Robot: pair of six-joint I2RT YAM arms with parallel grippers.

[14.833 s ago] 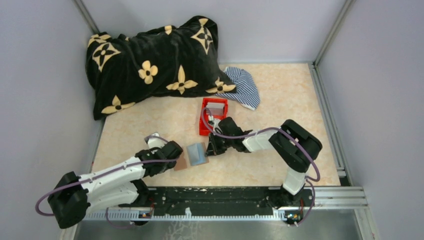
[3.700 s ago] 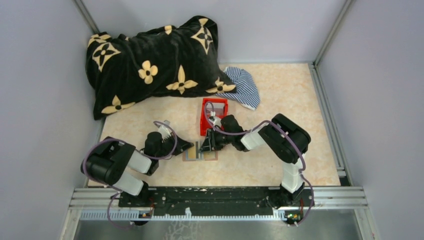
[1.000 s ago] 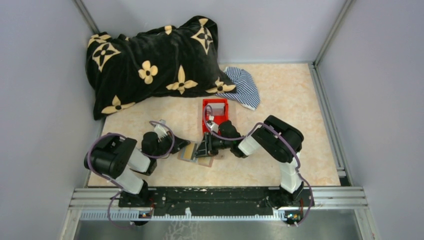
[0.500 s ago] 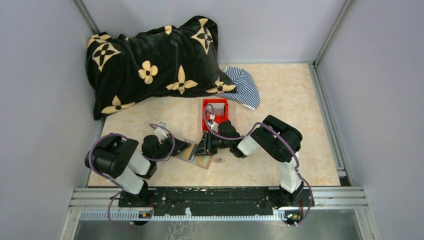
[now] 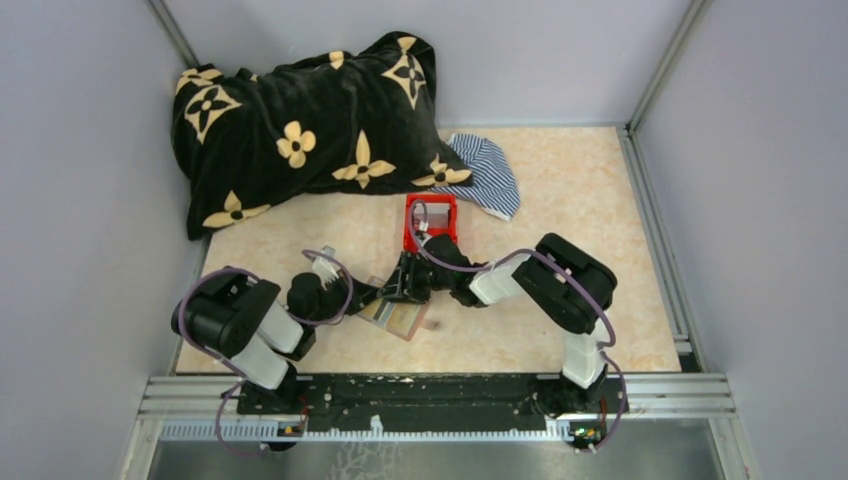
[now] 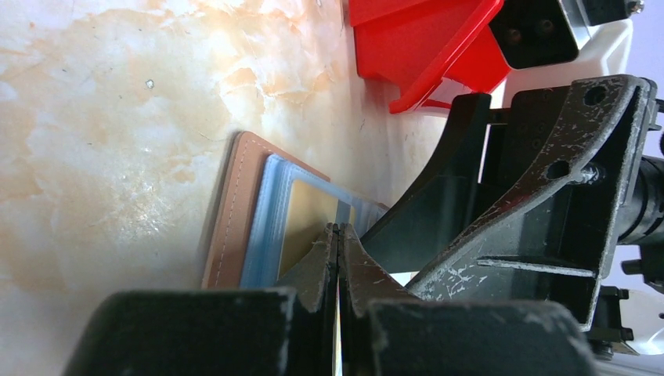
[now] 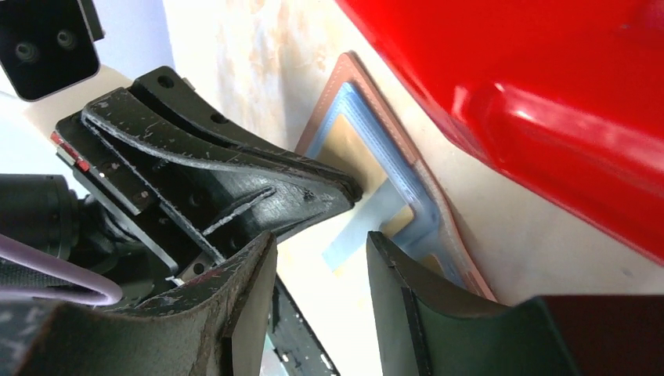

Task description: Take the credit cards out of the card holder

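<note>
I am looking at the card holder [image 5: 398, 318] lying open on the table [image 5: 570, 210], at about 6 o'clock from the red bin [image 5: 430, 200]. Any print on the credit cards [image 6: 304, 218] is too blurred for me to read. The overhead view is showing both arms folded low and reaching inward. The left gripper [image 6: 337, 229] is coming in from the holder's 9 o'clock and the right gripper [image 7: 321, 251] from its 1 o'clock, tips nearly meeting. The wrist views are showing a tan card sitting in the blue-grey pocket. The left fingers are pressed fully together, and I cannot tell whether anything is pinched. The right fingers are standing apart at the holder.
</note>
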